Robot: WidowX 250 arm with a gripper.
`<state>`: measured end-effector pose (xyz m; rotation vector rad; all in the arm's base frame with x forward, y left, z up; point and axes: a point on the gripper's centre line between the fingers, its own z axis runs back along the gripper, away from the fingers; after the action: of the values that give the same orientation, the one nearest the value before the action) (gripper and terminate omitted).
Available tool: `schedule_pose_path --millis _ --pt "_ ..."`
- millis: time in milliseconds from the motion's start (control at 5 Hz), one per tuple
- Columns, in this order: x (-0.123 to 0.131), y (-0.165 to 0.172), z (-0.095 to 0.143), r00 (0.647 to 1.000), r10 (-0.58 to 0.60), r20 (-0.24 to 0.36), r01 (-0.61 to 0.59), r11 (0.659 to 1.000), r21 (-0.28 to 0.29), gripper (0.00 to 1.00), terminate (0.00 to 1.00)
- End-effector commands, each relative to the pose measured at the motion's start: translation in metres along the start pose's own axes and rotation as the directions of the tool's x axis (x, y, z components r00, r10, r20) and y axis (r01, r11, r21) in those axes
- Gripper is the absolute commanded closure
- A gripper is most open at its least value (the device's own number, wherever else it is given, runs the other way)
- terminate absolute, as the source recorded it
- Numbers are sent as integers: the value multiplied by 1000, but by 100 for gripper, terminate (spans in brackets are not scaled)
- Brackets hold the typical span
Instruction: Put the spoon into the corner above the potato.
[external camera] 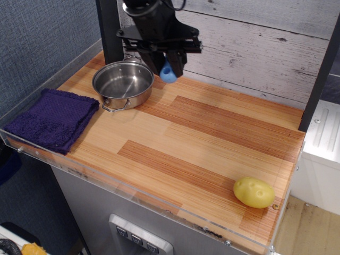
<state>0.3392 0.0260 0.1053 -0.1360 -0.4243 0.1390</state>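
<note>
The black end effector [166, 59] hangs above the bench [202, 138], just right of the steel pan [123, 83] and close to the whitewashed plank wall [249, 48]. Its fingers are closed on the spoon [168, 73], of which only a light-blue end pokes out below; the bowl seems hidden inside the grip. The potato [254, 192] lies near the front right edge, well apart. The corner [289, 114] above it holds nothing. A purple cloth [53, 119] lies at the left.

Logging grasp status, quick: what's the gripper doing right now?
Gripper: closed on the blue-handled spoon, carried in the air beside the steel pan.
</note>
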Motion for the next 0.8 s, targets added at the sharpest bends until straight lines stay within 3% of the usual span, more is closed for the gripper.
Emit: schedule_pose_path --millis 0,600 --pt "15 -33 -20 985 -173 12 173 984 -42 100 0" --pt "-14 -77 -62 929 -361 -80 352 930 -110 100 0"
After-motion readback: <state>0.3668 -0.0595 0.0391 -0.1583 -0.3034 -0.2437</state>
